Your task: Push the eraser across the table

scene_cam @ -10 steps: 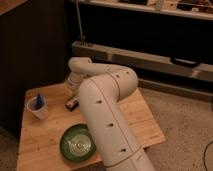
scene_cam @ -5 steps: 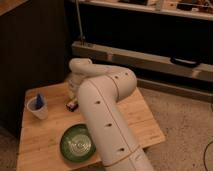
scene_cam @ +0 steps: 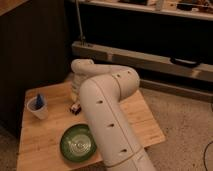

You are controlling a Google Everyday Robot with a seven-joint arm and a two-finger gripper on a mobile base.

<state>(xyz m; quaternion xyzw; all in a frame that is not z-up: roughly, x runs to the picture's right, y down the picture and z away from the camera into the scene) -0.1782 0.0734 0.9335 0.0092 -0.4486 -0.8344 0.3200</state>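
- Jaws of the gripper are pressed together, with nothing pinched between them that I can see.
- From my view the gripper points down at the table; it is mostly covered by the wrist and by the big white arm, which crosses the middle of the picture.
- I read the tabletop as a clock dial, with 12 at the far edge and 6 at the near edge.
- On this dial the gripper is a little toward 10 o'clock from the middle.
- The eraser lies flat on the wood just below the gripper tip, on its 6 o'clock side.
- It is very close to the tip, but I cannot tell if the two are touching.
- A green plate sits near the edge at about 7 o'clock, at 6 o'clock from the eraser and apart from it.
- A white cup with something blue inside stands at about 9 o'clock, well apart from the eraser.
- Behind the table, at 12 o'clock, I see a dark shelving unit.
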